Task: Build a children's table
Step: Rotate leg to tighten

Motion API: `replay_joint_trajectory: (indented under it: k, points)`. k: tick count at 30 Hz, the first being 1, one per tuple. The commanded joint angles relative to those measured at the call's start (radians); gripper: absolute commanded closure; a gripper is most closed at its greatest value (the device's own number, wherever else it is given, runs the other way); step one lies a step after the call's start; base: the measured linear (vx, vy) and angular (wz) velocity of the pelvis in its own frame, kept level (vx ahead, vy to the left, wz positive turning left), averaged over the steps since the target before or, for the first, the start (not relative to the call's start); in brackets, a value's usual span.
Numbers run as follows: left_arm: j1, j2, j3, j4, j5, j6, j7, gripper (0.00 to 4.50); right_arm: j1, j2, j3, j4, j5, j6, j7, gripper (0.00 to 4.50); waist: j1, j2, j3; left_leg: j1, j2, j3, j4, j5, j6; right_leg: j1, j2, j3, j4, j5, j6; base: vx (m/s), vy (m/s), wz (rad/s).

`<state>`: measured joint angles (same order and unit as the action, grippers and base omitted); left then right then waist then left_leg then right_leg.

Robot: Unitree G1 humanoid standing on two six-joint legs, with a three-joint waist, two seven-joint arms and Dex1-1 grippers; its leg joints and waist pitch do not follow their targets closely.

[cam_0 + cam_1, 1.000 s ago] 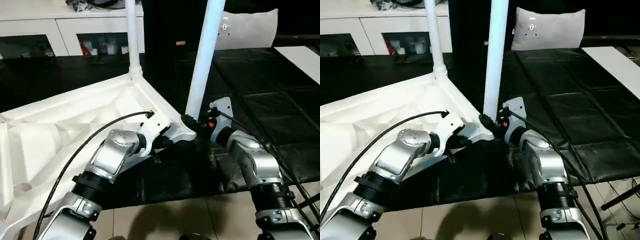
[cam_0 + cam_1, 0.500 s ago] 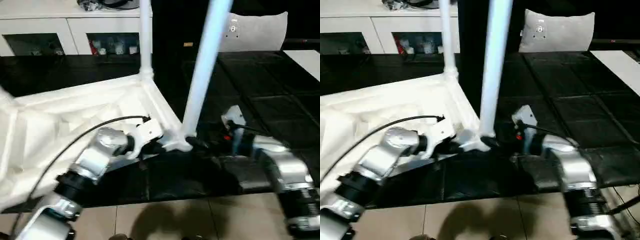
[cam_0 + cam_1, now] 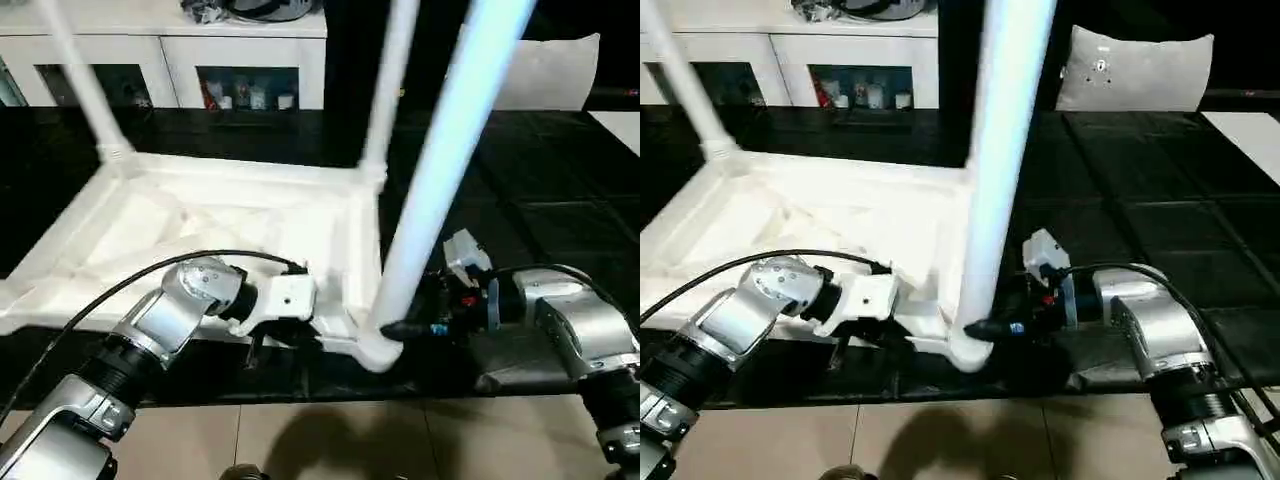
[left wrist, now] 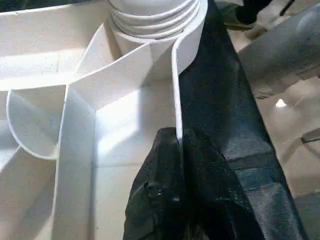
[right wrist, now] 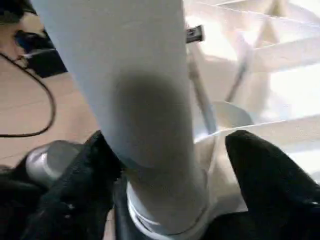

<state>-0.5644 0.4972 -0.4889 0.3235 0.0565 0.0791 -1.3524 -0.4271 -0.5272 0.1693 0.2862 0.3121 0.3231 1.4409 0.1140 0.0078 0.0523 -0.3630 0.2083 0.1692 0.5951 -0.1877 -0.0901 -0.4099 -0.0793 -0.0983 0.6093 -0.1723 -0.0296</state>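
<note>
An upturned white plastic rectangular tabletop with a ribbed underside lies on a black mat. Legs are apparently being seated. At its nearest corner, the left gripper pinches the thin rim closed, while the right gripper straddles a smooth white tube leg at its threaded socket. Next it likely needs twisting home.

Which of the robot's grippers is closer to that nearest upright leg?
The right. The right gripper has a finger on each side of the leg, near its base. The left gripper pinches the tabletop's rim beside that corner socket.
</note>
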Motion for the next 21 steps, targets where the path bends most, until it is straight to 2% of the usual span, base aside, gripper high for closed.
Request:
replay_joint_trajectory:
  k: [1,5,6,9,11,14,17,19,21]
  points:
    - [-0.023,0.003,-0.03,-0.004,0.006,-0.029,-0.039,4.5,-0.01,-0.011,0.014,-0.008,0.015,0.016,0.028,1.24,-0.003,-0.007,-0.069,0.004,0.022,0.001,-0.063,-0.168,0.06,0.062,-0.061,0.049,-0.083,-0.315,-0.149,0.0,0.0,0.0]
    - [-0.025,0.0,-0.027,0.01,0.005,-0.041,-0.042,4.5,0.002,-0.014,0.034,-0.029,0.022,0.049,0.058,1.44,-0.002,-0.005,-0.07,0.005,0.023,0.0,-0.063,-0.165,0.06,0.062,-0.06,0.049,-0.082,-0.305,-0.151,0.0,0.0,0.0]
    - [-0.026,-0.001,-0.026,0.015,0.005,-0.043,-0.042,4.5,0.004,-0.017,0.039,-0.031,0.023,0.056,0.065,1.68,-0.002,-0.005,-0.07,0.004,0.022,0.0,-0.063,-0.16,0.06,0.063,-0.06,0.049,-0.08,-0.294,-0.154,0.0,0.0,0.0]
    - [-0.028,-0.002,-0.025,0.022,0.005,-0.047,-0.043,4.5,0.006,-0.021,0.045,-0.032,0.026,0.06,0.07,1.78,0.0,-0.005,-0.071,0.006,0.023,0.0,-0.062,-0.156,0.058,0.062,-0.06,0.05,-0.079,-0.282,-0.16,0.0,0.0,0.0]
    - [-0.028,-0.005,-0.021,0.027,0.003,-0.046,-0.044,4.5,0.009,-0.021,0.047,-0.034,0.029,0.066,0.07,2.08,0.0,-0.003,-0.07,0.005,0.022,0.001,-0.063,-0.163,0.057,0.062,-0.06,0.05,-0.081,-0.289,-0.16,0.0,0.0,0.0]
    - [-0.027,-0.009,-0.015,0.032,-0.001,-0.042,-0.042,4.5,0.013,-0.016,0.043,-0.038,0.034,0.079,0.069,2.16,0.001,-0.005,-0.07,0.007,0.021,0.001,-0.063,-0.17,0.053,0.063,-0.061,0.05,-0.081,-0.297,-0.158,0.0,0.0,0.0]
    - [-0.022,-0.032,0.011,0.028,-0.03,0.01,-0.021,4.5,0.019,0.006,0.026,-0.041,0.045,0.095,0.031,2.36,0.001,-0.005,-0.069,0.009,0.021,0.001,-0.063,-0.175,0.051,0.063,-0.06,0.05,-0.081,-0.301,-0.157,0.0,0.0,0.0]
    - [-0.017,-0.06,0.043,0.014,-0.054,0.079,0.022,4.5,0.018,0.04,0.003,-0.038,0.04,0.096,-0.05,2.38,-0.002,-0.006,-0.066,0.008,0.02,0.001,-0.065,-0.181,0.046,0.063,-0.06,0.049,-0.083,-0.318,-0.154,0.0,0.0,0.0]
    - [-0.016,-0.093,0.074,0.002,-0.064,0.153,0.088,4.5,0.01,0.09,-0.024,-0.027,0.016,0.101,-0.179,2.41,-0.009,-0.007,-0.062,0.013,0.015,0.0,-0.065,-0.208,0.029,0.06,-0.062,0.045,-0.095,-0.418,-0.123,0.0,0.0,0.0]
